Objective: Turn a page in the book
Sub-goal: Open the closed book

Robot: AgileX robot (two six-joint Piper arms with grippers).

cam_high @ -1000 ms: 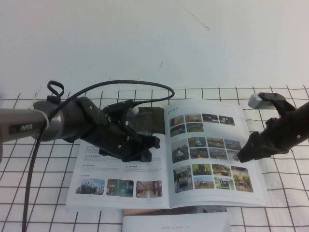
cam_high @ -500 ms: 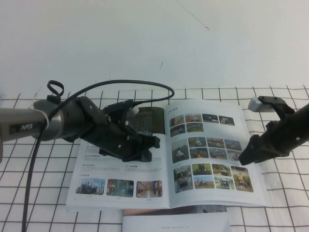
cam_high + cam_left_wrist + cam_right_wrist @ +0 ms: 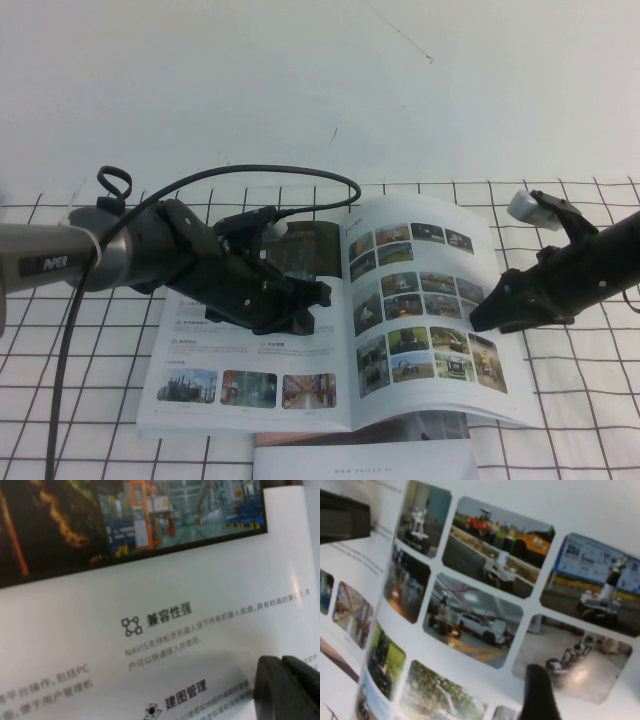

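The book [image 3: 250,352] lies open on the grid cloth. My left gripper [image 3: 315,300] is shut and rests on its left sheet, just below the dark banner picture [image 3: 75,525]; its fingertips [image 3: 287,687] touch the white paper. The page [image 3: 420,300] with rows of small colour photos is lifted and curled at its right edge. My right gripper [image 3: 482,318] is wide open at that edge. In the right wrist view one dark finger [image 3: 538,695] lies on the page [image 3: 475,615]; the other finger is at the view's right edge, above the page too.
A pale booklet [image 3: 365,460] pokes out under the book's near edge. A black cable [image 3: 260,175] loops behind the left arm. The gridded cloth [image 3: 590,420] covers the near part of the table; beyond it is plain white surface.
My right gripper has moved left with the page's right edge, so the page now bows off the sheets beneath. The left arm has not moved.
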